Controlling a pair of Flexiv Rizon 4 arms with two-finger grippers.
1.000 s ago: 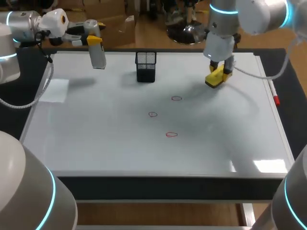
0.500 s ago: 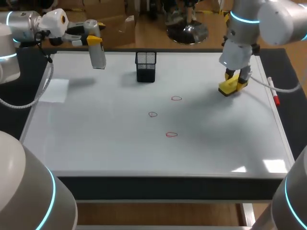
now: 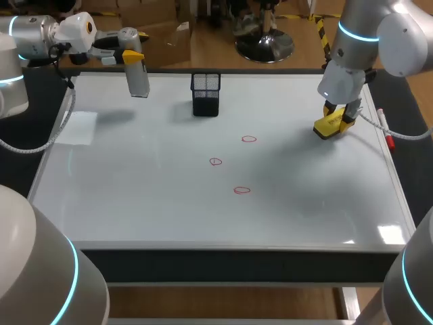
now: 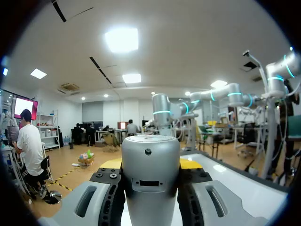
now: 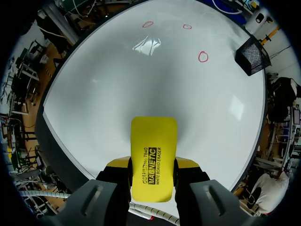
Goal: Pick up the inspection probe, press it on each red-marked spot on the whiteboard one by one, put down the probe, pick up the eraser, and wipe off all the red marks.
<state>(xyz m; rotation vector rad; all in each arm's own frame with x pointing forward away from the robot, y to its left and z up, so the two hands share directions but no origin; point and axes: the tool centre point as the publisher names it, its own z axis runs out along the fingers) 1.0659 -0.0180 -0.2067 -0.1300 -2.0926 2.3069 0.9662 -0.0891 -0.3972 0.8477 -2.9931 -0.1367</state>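
Rightward went right gripper, clamping black-lettered yellow eraser over whiteboard.

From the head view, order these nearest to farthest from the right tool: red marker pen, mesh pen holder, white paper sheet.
Measured from the right tool:
1. Red marker pen, close by, just to its right.
2. Mesh pen holder, back middle, well to its left.
3. White paper sheet, far left side.
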